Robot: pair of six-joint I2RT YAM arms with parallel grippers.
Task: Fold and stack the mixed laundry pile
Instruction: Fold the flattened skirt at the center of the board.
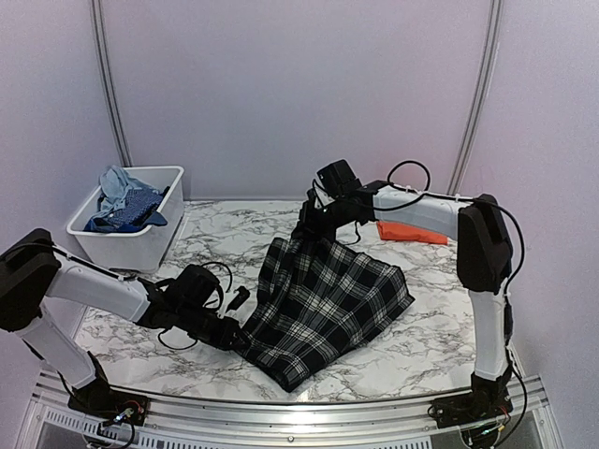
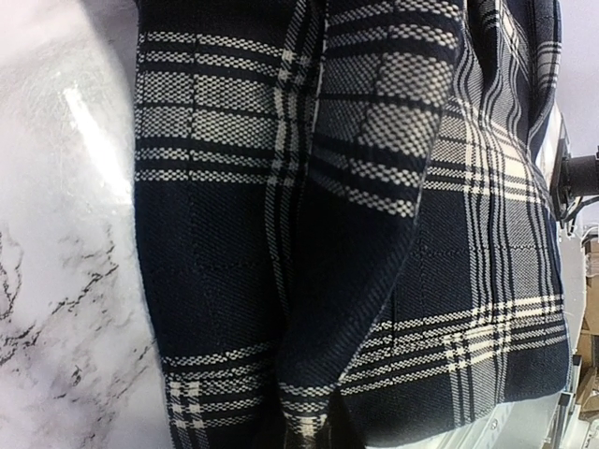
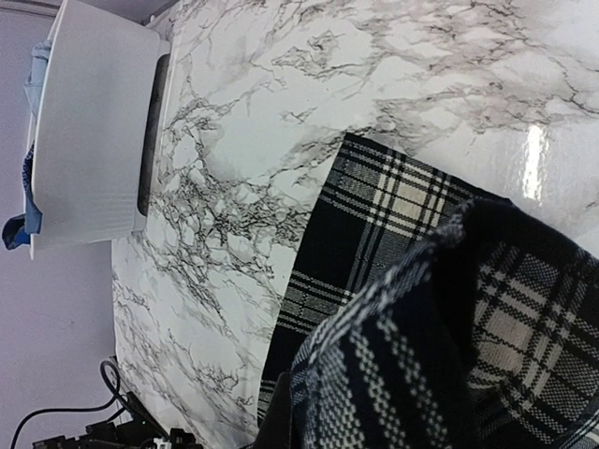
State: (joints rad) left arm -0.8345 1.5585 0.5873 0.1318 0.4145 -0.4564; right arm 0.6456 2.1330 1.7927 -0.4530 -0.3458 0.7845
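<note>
Black-and-white plaid piece (image 1: pixel 323 304) is lying across the middle of the marble-patterned table (image 1: pixel 197 248), its near corner reaching toward the front rail (image 1: pixel 281 410). Left gripper (image 1: pixel 234 335) is sitting low at the plaid's near-left edge, touching it. Cloth is filling the left wrist view and hiding the fingers, but they are clamped on it.

Farther back, right gripper (image 1: pixel 314 224) is holding the plaid's far corner off the table, clamped on it, with the cloth tenting up to it. Just behind the right forearm, orange T-shirt (image 1: pixel 412 232) is lying flat, apart from the plaid.

Far left, white bin (image 1: pixel 126 245) is standing upright on the table. Pale blue denim-like piece (image 1: pixel 117 185) is heaping above its rim, over a darker blue patterned cloth (image 1: pixel 133 210).

Pale lilac walls (image 1: pixel 281 94) are enclosing the space, with two metal poles (image 1: pixel 108 84) running up them.
</note>
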